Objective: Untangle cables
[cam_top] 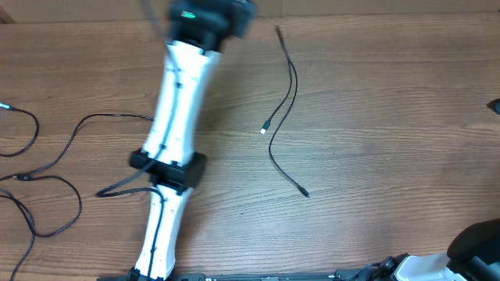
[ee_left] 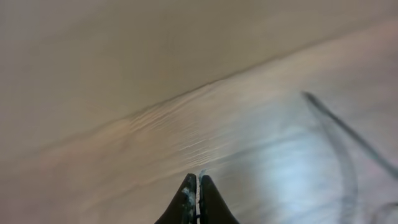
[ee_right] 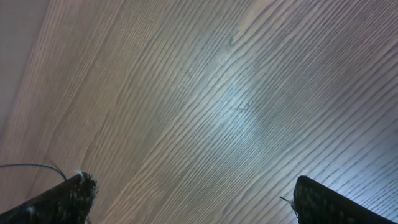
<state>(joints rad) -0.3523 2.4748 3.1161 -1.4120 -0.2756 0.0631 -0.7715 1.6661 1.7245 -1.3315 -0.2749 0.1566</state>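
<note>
At centre of table (cam_top: pixel 391 117), one cable (cam_top: pixel 291 86) lay alone, well apart from looped cables (cam_top: pixel 109 115) at L side. L gripper (ee_left: pixel 198 186) clenched, nothing seen held; R gripper (ee_right: pixel 189 183) spread wide, empty. Step: betw. pulls. Next move prob. needed L jaws opened near the lone cable.

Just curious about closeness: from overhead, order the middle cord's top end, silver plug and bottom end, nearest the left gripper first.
1. Top end, far edge, nearest the left gripper.
2. Silver plug, mid-table.
3. Bottom end, near side.
</note>
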